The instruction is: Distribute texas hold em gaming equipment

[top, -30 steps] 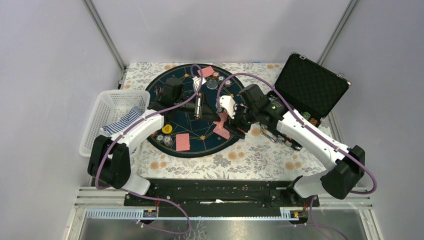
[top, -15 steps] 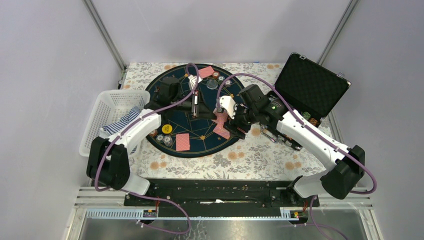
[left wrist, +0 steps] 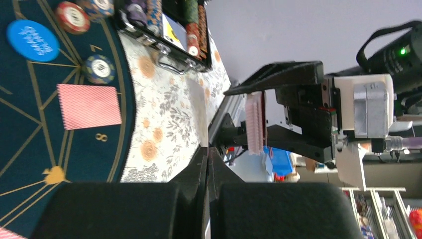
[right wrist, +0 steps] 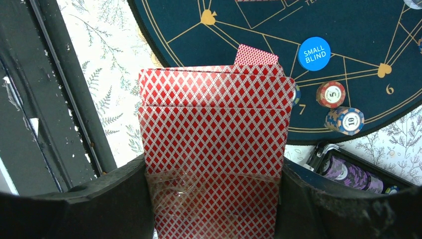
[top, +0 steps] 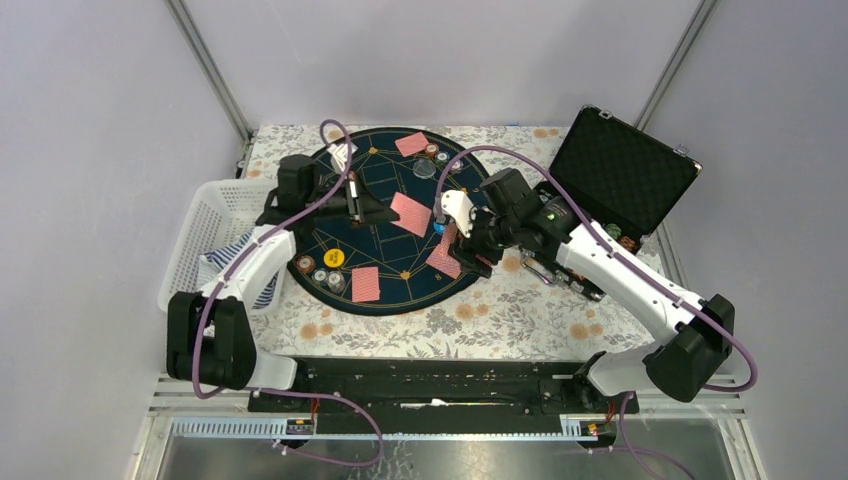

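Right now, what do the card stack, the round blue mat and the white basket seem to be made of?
Card stack: probably coated paper or plastic; glossy sheen low on the backs. Mat: likely felt or cloth; matte, no glare, printed gold lines. Basket: moulded white plastic, judging by its regular lattice walls.

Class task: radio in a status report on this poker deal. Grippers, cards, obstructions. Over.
Left gripper shut on card, above mat. Right gripper clamps deck. Loose cards, chips on mat; basket close on the left.
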